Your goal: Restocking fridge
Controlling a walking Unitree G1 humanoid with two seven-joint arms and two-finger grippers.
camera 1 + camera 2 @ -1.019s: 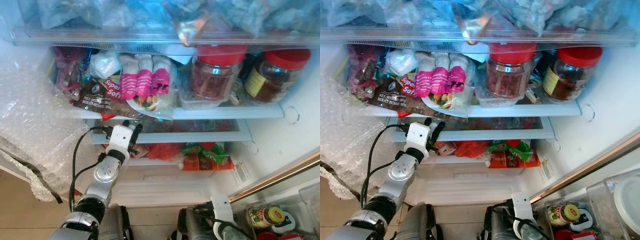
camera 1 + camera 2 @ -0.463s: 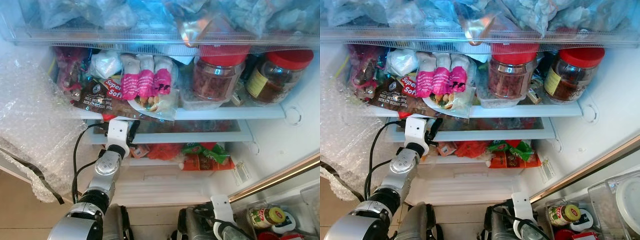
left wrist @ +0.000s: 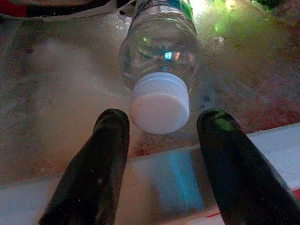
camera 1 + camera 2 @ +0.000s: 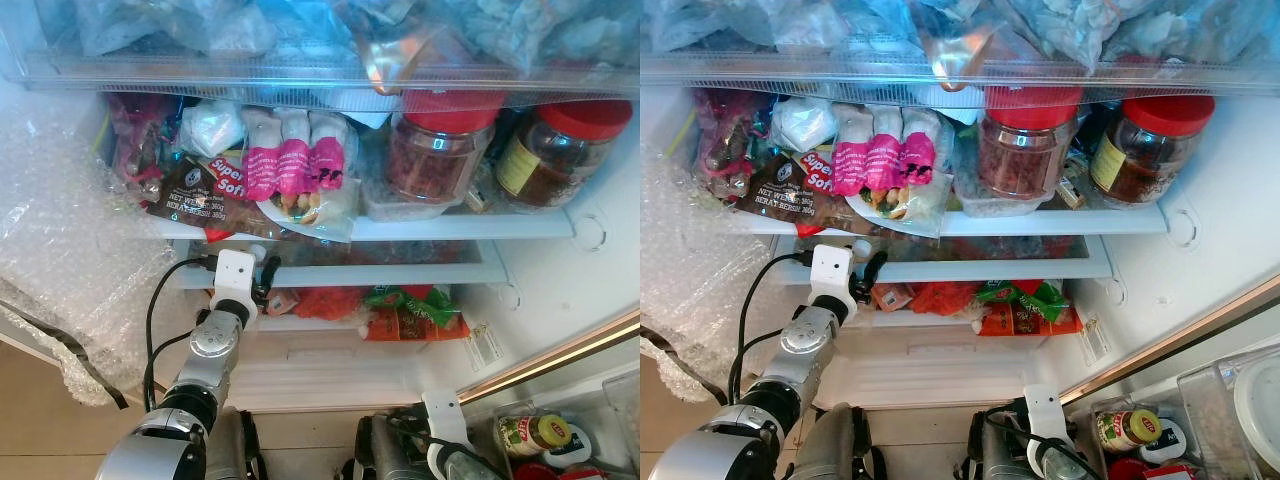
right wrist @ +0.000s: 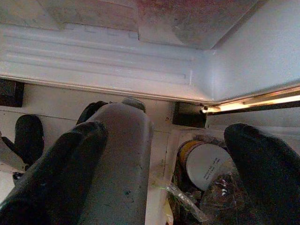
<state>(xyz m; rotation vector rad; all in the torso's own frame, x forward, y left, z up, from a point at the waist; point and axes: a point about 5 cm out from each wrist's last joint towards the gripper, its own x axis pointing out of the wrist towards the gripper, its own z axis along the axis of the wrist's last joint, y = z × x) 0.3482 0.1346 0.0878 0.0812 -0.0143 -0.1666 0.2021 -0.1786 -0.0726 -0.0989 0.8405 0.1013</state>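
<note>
The open fridge (image 4: 560, 300) has white inner walls and glass shelves (image 4: 430, 228), brightly lit from inside with a cool, bluish cast near the top. A sheet of bubble wrap (image 4: 60, 250) with a strip of black tape hangs over its left side, and below that a patch of tan floor (image 4: 40, 420) shows. At the lower right a gold-coloured trim strip (image 4: 560, 350) runs slantwise along the fridge's edge, beside a clear plastic door bin (image 4: 1230, 400).
</note>
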